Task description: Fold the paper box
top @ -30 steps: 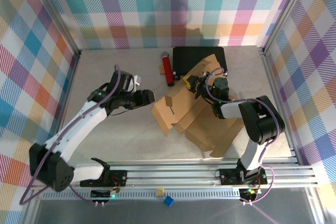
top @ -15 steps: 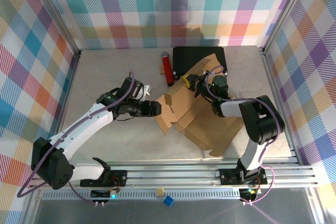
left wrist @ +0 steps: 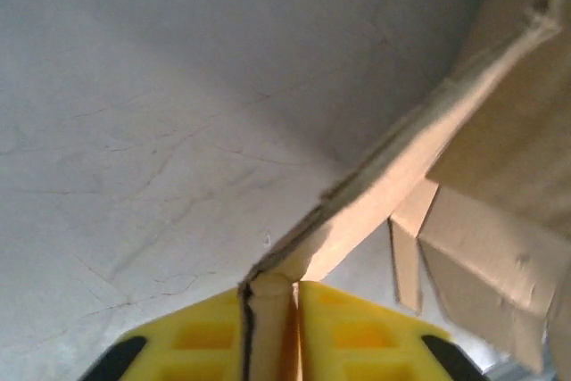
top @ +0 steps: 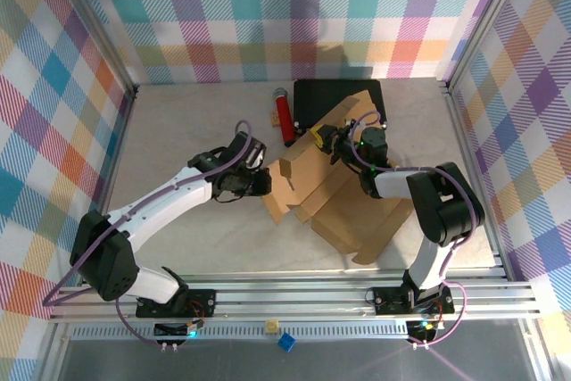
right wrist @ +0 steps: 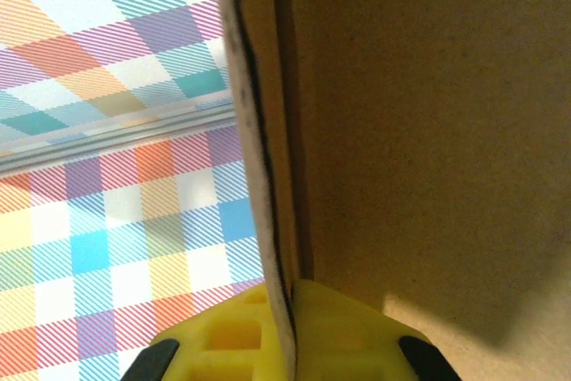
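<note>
The left claw (left wrist: 268, 301) is clenched on the thin edge of a flap at the left side of the paper box (top: 348, 211), holding it tilted off the counter (top: 178, 131), probably so it can be creased upward. The right claw (right wrist: 284, 314) pinches a far flap's edge, seemingly to steady the sheet. The box lies mid-counter, mostly unfolded, its far corner overlapping the black case (top: 312, 95).

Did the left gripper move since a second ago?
Yes. Judged against the red tube, the left gripper moved right, toward the box, and now pinches its left edge.
</note>
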Tool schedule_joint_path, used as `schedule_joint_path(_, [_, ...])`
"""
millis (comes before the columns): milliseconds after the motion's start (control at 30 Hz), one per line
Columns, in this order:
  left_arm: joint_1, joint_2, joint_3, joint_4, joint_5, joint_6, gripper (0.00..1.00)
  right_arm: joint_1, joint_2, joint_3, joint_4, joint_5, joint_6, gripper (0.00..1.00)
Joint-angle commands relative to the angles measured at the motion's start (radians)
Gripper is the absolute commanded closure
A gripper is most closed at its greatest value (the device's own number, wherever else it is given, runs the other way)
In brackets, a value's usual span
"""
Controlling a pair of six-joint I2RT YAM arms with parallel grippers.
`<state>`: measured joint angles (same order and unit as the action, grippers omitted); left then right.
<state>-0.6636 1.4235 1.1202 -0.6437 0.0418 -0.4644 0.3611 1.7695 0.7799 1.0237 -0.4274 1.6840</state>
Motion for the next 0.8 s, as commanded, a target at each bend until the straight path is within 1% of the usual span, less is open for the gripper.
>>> schedule_joint_path(0, [-0.01, -0.012, 0.031, -0.037, -0.17, -0.073, 1.0, -0.002, -0.048, 0.022, 0.031, 0.025, 0.019, 1.0])
schedule_joint_path(100, [-0.01, -0.016, 0.064, -0.096, -0.31, -0.079, 1.0, 0.01, -0.059, 0.024, 0.041, 0.039, 0.042, 1.0])
schedule_joint_path(133, [-0.01, -0.016, 0.076, -0.11, -0.357, -0.062, 1.0, 0.017, -0.071, 0.025, 0.019, 0.043, 0.049, 0.95])
schedule_joint_path(200, [-0.01, -0.02, 0.083, -0.108, -0.436, 0.001, 1.0, 0.035, -0.116, 0.02, -0.062, 0.049, 0.04, 0.81])
schedule_joint_path(233, [-0.01, -0.028, 0.07, -0.075, -0.454, 0.057, 1.0, 0.044, -0.153, 0.015, -0.131, 0.049, 0.023, 0.71])
schedule_joint_path(267, [-0.011, -0.04, 0.052, -0.035, -0.468, 0.117, 1.0, 0.053, -0.196, 0.01, -0.224, 0.052, -0.001, 0.61])
schedule_joint_path(300, [-0.011, -0.05, 0.031, -0.003, -0.477, 0.164, 1.0, 0.057, -0.232, 0.005, -0.3, 0.057, -0.026, 0.54])
schedule_joint_path(367, [-0.013, -0.087, -0.027, 0.1, -0.469, 0.291, 1.0, 0.058, -0.312, 0.001, -0.462, 0.072, -0.091, 0.35])
schedule_joint_path(433, [-0.013, -0.13, -0.081, 0.178, -0.471, 0.389, 1.0, 0.05, -0.366, 0.002, -0.586, 0.094, -0.143, 0.23])
schedule_joint_path(467, [-0.013, -0.15, -0.108, 0.209, -0.47, 0.437, 1.0, 0.043, -0.381, -0.003, -0.618, 0.104, -0.151, 0.18])
schedule_joint_path(533, [-0.013, -0.173, -0.134, 0.237, -0.463, 0.509, 1.0, 0.03, -0.381, -0.021, -0.597, 0.107, -0.134, 0.16])
schedule_joint_path(633, [-0.013, -0.172, -0.148, 0.24, -0.463, 0.582, 1.0, 0.023, -0.358, -0.018, -0.543, 0.104, -0.093, 0.15])
schedule_joint_path(700, [-0.013, -0.163, -0.155, 0.241, -0.473, 0.603, 1.0, 0.022, -0.344, 0.016, -0.565, 0.1, -0.09, 0.14])
schedule_joint_path(767, [-0.013, -0.159, -0.163, 0.258, -0.478, 0.613, 1.0, 0.022, -0.335, 0.05, -0.628, 0.1, -0.091, 0.15])
